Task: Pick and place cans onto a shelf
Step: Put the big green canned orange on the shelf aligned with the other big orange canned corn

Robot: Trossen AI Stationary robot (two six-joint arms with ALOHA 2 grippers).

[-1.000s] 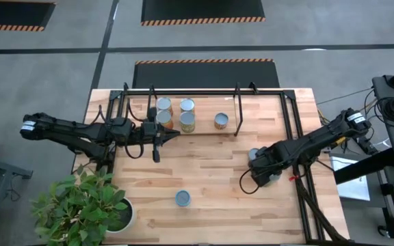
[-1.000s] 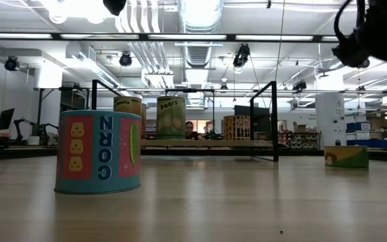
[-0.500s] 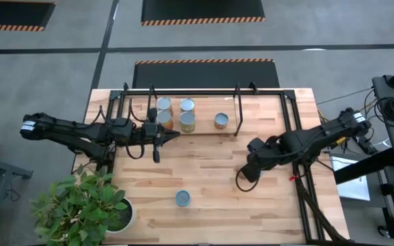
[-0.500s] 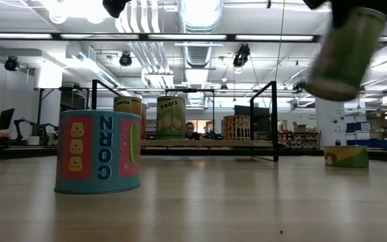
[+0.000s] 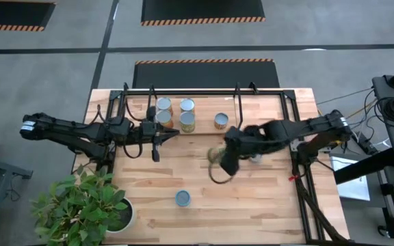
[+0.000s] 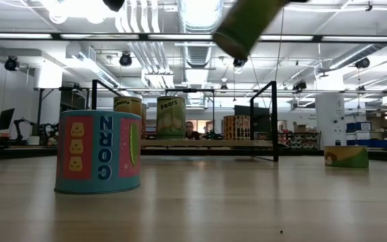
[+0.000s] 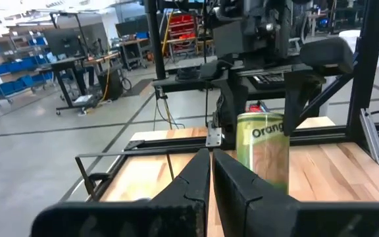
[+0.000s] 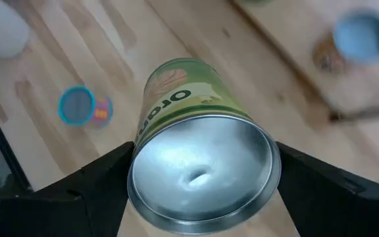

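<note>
My right gripper (image 5: pixel 226 156) is shut on a green can labelled "Orange" (image 8: pixel 176 99), high above the middle of the table. The can also shows in the low view (image 6: pixel 247 23) and the left wrist view (image 7: pixel 265 148). The shelf (image 5: pixel 204 130) stands at the far side, and several cans (image 5: pixel 187 121) stand upright on its wooden board. A blue "Corn" can (image 5: pixel 182 198) stands on the table near the front edge. My left gripper (image 5: pixel 173 135) is shut and empty, level just in front of the shelf's left part. My right gripper pinches the green can between its two fingers, one (image 8: pixel 91 191) on either side of its wall just below the silvery top (image 8: pixel 202 174). The fingers come from the table's right, slanting down. The can is lifted clear of the table and tilted.
A potted plant (image 5: pixel 87 205) stands at the near left corner. Another low can (image 6: pixel 346 156) sits on the table toward the right. Black frame rods (image 5: pixel 296 123) run along the table's right side. Bare wood lies between the shelf and the Corn can.
My right gripper has risen and gone toward the table's left edge with the green can. The can is lifted clear of the table and now hangs tilted over the middle, nearer the shelf.
</note>
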